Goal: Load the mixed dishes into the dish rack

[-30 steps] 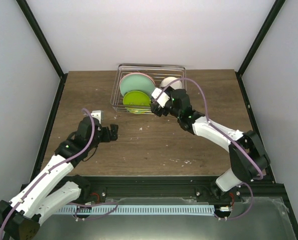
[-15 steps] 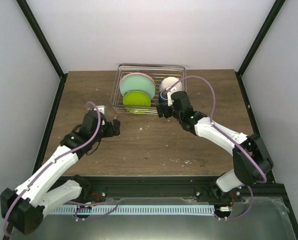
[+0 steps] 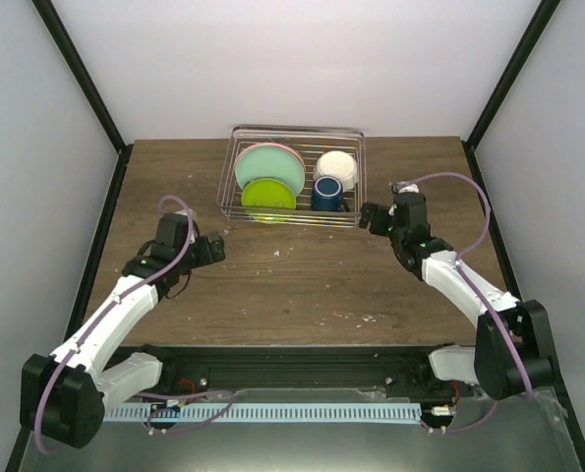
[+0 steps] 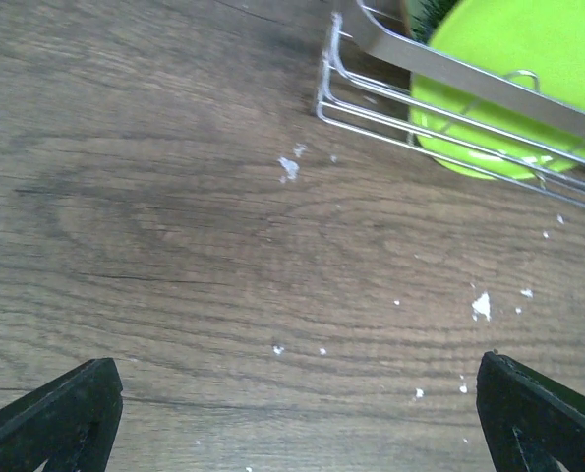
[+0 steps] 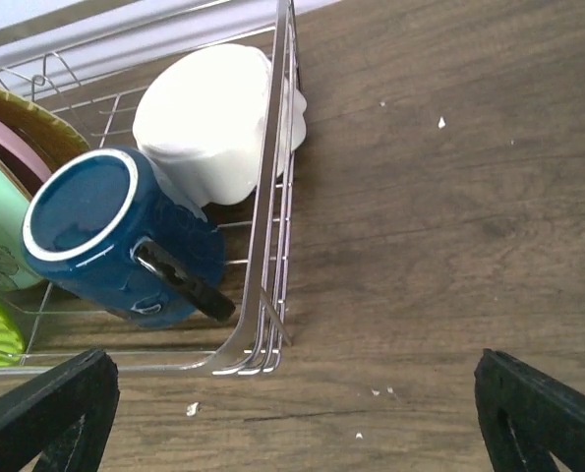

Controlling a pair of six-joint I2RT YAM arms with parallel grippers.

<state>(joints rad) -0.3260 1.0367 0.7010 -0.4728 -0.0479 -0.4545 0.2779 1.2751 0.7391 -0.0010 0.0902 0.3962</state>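
**Top view.** The right gripper [image 3: 369, 216] has withdrawn. A second ago it was in over the right end of the dish rack [image 3: 297, 128]; it now sits beside the rack's near-right corner, clear of the wires. The dark blue mug [image 3: 325, 193] stays behind in the rack, free of the arm and just in front of the white bowl [image 3: 338, 168]. At the left end, the mint-green plate [image 3: 265, 167], the pink plate [image 3: 294, 154] behind it and the yellow-lime plate [image 3: 268, 197] in front stand on edge, unmoved. The left gripper [image 3: 213, 246] has drawn back slightly over the bare table [image 3: 302, 285], well apart from the rack.

**Left wrist.** The jaws are spread wide with nothing between them. The rack's near-left corner and the yellow-lime plate behind its wires fill the top of the frame.

**Right wrist.** The jaws are spread wide and empty. The mug lies tilted in the near-right corner, handle toward the near rail, touching the bowl, which leans on the right wall.

**Finding.** The mug has been released, and no dish shows on the table in any view — the load appears complete. In my judgement only the arms' retreat remains.
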